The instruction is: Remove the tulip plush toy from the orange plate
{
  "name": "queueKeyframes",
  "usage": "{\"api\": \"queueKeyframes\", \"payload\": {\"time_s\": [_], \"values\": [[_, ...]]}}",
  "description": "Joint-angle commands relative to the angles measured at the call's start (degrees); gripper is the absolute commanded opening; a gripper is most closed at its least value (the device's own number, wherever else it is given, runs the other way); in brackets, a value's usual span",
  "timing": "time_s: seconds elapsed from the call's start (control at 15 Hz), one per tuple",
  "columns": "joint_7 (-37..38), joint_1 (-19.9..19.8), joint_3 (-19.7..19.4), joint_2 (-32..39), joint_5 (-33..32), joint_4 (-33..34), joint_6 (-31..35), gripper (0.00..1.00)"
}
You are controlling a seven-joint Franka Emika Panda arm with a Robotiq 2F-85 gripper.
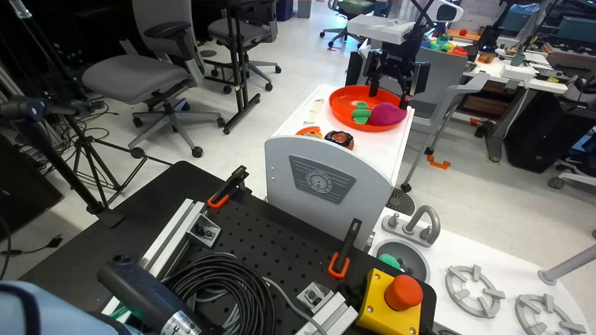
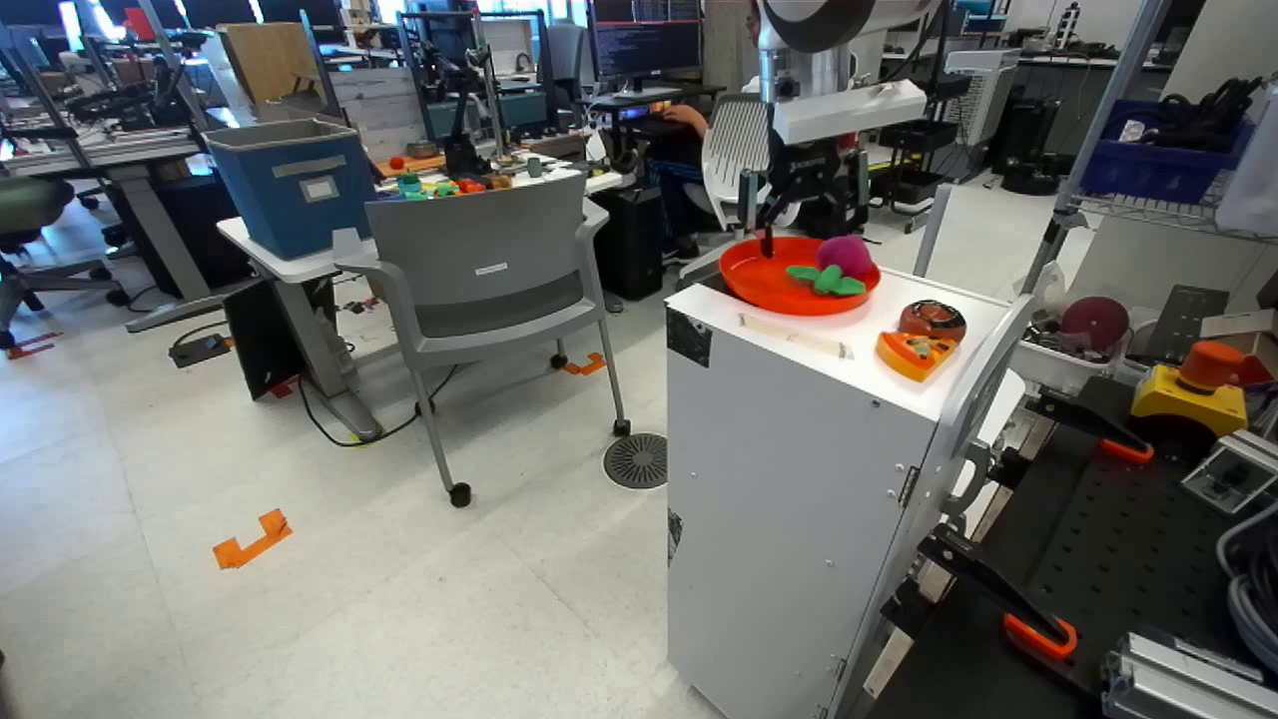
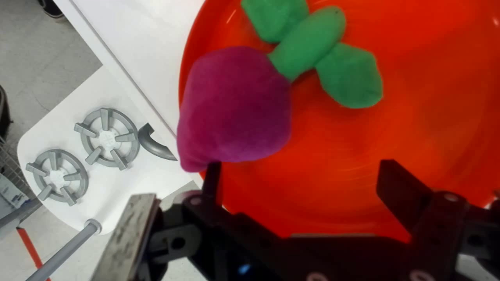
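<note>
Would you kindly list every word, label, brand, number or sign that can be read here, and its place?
No text can be read with certainty. Too small or blurred:
Hand: pale lettering, possibly "ROBOTIQ"
Play-kitchen panel: gauge badge
Blue bin: bin label
Gray armchair: chair label
Monitor: screen text
Black cylinder: cylinder label

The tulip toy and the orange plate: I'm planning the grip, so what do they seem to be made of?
The tulip toy looks like soft, matte plush fabric: puffy, rounded lobes with a velvety surface; any stuffing is hidden. The orange plate looks like smooth, glossy moulded plastic, going by its even colour and small bright reflections, though painted metal cannot be ruled out.
</note>
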Motion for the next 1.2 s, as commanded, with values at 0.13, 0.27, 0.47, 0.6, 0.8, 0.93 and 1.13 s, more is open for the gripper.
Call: {"api": "queueKeyframes", "payload": {"time_s": [0.13, 0.27, 0.47, 0.6, 0.8, 0.93, 1.13], "values": [[0.67, 0.9, -0.8, -1.29, -0.07, -1.73, 1.4, 1.0], [0.74, 0.85, -0.74, -1.73, 0.14, -2.31, 1.61, 1.0], [1.26, 1.27, -1.03, -2.43, -0.58, -3.84, 2.67, 1.0], [1.52, 1.38, -1.06, -2.79, -0.66, -4.75, 3.25, 1.0], [1.95, 1.65, -1.19, -3.34, -0.82, -6.45, 4.95, 1.0], [2.09, 1.76, -1.27, -3.48, -0.78, -7.13, 5.8, 1.0], [2.23, 1.84, -1.33, -3.92, -0.5, -7.85, 6.14, 1.0]]}}
